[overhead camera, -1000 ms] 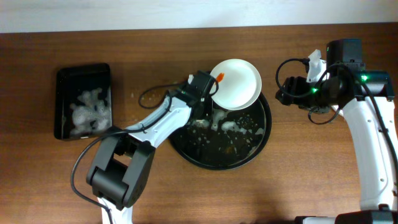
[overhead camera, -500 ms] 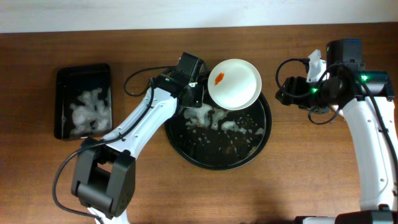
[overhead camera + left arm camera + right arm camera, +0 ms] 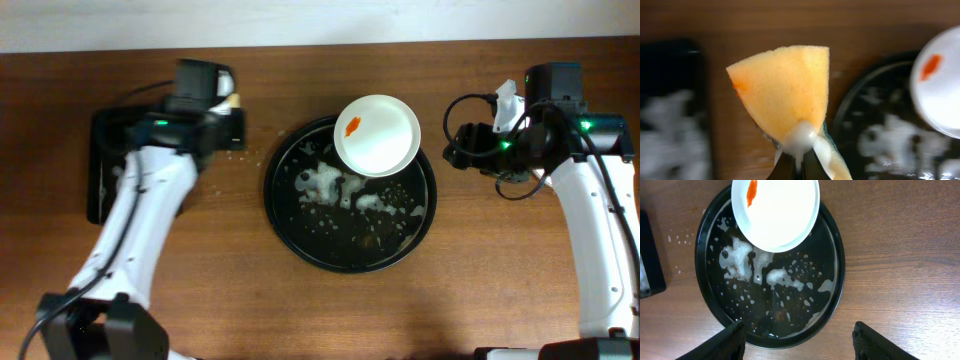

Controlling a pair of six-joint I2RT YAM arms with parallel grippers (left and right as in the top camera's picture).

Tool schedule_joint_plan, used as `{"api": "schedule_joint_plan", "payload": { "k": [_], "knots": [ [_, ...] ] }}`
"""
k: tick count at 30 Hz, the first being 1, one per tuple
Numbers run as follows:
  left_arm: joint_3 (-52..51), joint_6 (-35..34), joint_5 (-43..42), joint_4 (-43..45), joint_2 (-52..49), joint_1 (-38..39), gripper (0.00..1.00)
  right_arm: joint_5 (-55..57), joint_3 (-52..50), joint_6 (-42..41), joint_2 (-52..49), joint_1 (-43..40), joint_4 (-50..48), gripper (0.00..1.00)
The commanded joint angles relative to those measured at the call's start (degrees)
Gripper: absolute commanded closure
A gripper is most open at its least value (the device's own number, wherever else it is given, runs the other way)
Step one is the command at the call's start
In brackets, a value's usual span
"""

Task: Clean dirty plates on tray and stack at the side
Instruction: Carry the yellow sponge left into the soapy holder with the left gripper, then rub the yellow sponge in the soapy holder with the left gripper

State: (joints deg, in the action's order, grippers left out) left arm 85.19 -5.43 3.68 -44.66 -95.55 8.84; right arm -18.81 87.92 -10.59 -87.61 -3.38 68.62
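Observation:
One dirty white plate (image 3: 380,138) with an orange smear lies on the far rim of the round black tray (image 3: 300,240), which holds foam and crumbs. Other plates are out of view. My left gripper (image 3: 228,118) is shut on a foamy orange sponge (image 3: 785,90) above the table, between the two trays. In the left wrist view the plate (image 3: 942,90) is at the right. My right gripper (image 3: 462,150) is open and empty, right of the round tray. In the right wrist view its fingers (image 3: 797,332) frame the tray's near rim (image 3: 839,280), with the plate (image 3: 782,215) beyond.
A smaller black rectangular tray (image 3: 105,135) with foam in it sits at the far left; it also shows in the left wrist view (image 3: 670,65) and the right wrist view (image 3: 650,265). Bare wooden table lies in front and to the right.
My left arm has swung left with the sponge, from the plate's left edge over the round tray to beside the rectangular tray. The right arm has not moved.

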Motion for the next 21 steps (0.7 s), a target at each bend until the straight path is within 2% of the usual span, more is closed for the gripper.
{"api": "schedule_joint_plan", "payload": {
  "k": [1, 4, 10, 11, 12, 13, 15, 19, 21],
  "knots": [
    [-2.10, 8.35, 0.20, -0.83, -1.40, -9.05, 1.00, 0.87, 0.11, -0.39, -0.31, 0.00, 0.02, 0.31],
    [-4.68, 9.88, 0.17, 0.07, -5.11, -15.91, 1.00, 0.85, 0.11, -0.42, -0.31, 0.00, 0.04, 0.31],
    [-5.92, 13.57, 0.22, 0.94, -13.53, -22.95, 1.00, 0.87, 0.11, -0.39, -0.31, 0.00, 0.24, 0.31],
    [-5.92, 14.67, 0.20, 1.46, -14.23, -23.32, 0.96, 0.87, 0.11, -0.42, -0.31, 0.00, 0.24, 0.31],
    [-5.92, 15.89, 0.22, 2.03, -14.80, -23.56, 0.87, 0.87, 0.11, -0.42, -0.31, 0.00, 0.24, 0.31],
    [-5.92, 16.74, 0.20, 2.43, -15.13, -23.65, 0.66, 0.87, 0.11, -0.42, -0.31, 0.00, 0.24, 0.31],
    [-5.75, 16.70, 0.22, 2.56, -14.97, -23.65, 0.48, 0.85, 0.11, -0.42, -0.31, 0.00, 0.24, 0.31],
    [-4.15, 16.20, -0.48, 1.25, -11.34, -23.50, 0.44, 0.87, 0.11, -0.42, -0.31, 0.00, 0.22, 0.31],
    [-4.15, 16.20, -2.51, 1.16, -9.81, -23.50, 0.46, 0.85, 0.11, -0.44, -0.31, 0.00, 0.22, 0.31]
  ]
}}
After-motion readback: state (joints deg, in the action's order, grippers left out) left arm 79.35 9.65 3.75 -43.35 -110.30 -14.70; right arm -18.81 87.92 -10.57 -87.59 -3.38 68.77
